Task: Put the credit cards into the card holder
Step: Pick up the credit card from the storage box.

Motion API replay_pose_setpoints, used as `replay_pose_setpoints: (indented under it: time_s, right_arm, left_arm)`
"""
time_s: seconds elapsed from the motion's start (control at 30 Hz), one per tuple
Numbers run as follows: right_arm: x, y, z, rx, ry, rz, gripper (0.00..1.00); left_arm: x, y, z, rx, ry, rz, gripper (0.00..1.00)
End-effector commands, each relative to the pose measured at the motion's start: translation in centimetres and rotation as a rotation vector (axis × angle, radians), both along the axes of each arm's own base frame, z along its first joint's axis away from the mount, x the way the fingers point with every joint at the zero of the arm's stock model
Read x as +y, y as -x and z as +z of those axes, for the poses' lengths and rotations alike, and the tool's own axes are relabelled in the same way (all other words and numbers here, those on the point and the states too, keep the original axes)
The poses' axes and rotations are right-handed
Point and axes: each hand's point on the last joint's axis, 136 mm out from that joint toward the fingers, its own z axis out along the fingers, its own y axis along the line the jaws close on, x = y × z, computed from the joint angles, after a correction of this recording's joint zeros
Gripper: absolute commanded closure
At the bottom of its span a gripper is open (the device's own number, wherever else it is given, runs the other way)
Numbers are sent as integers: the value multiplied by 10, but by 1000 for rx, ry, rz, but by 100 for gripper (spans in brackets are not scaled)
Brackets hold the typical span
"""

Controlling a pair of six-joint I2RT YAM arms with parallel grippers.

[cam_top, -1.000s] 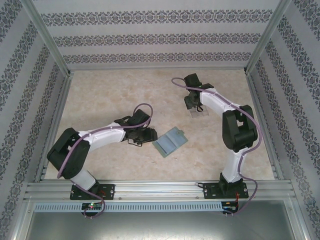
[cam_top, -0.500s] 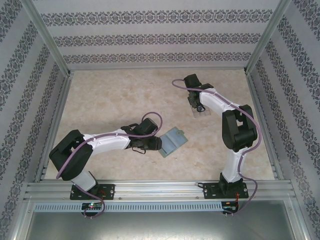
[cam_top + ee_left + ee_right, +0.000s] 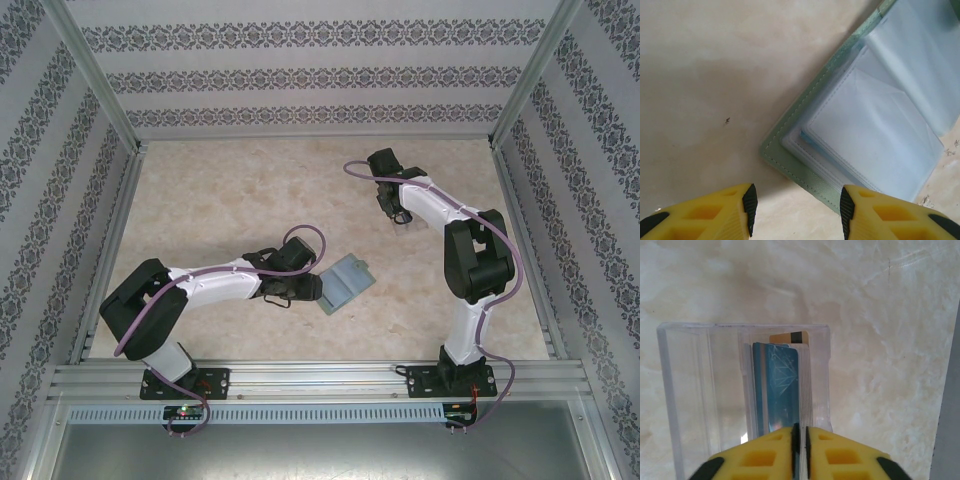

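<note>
The card holder (image 3: 340, 283) lies open on the table, grey-green with clear pocket sleeves (image 3: 875, 125). My left gripper (image 3: 312, 288) hovers at its near-left corner, open (image 3: 796, 205), with the corner's edge just inside the right finger and nothing gripped. The credit cards stand on edge in a clear plastic box (image 3: 690, 390): a bluish card (image 3: 780, 385), a yellow-orange one (image 3: 785, 337) peeking out behind, and pale card edges beside them. My right gripper (image 3: 801, 440) is over the box (image 3: 403, 222), shut on the thin pale edges of the cards next to the blue one.
Patterned walls and a metal frame (image 3: 120, 230) enclose the beige marble-look tabletop. Open floor stretches between the card holder and the box and across the left and far side.
The right gripper has closed from open onto the cards in the box. The left arm swung right and down to the card holder's corner, then held still.
</note>
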Motion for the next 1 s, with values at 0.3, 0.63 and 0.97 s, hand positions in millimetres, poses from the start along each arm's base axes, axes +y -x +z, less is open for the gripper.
replay_pose_setpoints:
  time_s: [0.3,0.63,0.97]
  right_arm:
    - [4,2,14,-1,-20,-6,100]
    - [13,7,50,-54,-223,-37,100]
    - [18,13,38,-10,-349,-60,100]
  left_arm:
    - [1,2,-8,-12,-33,-29,51]
    - [9,0,-3,-21,-28,-6,50]
    - [9,-3,1,-4,14,11,50]
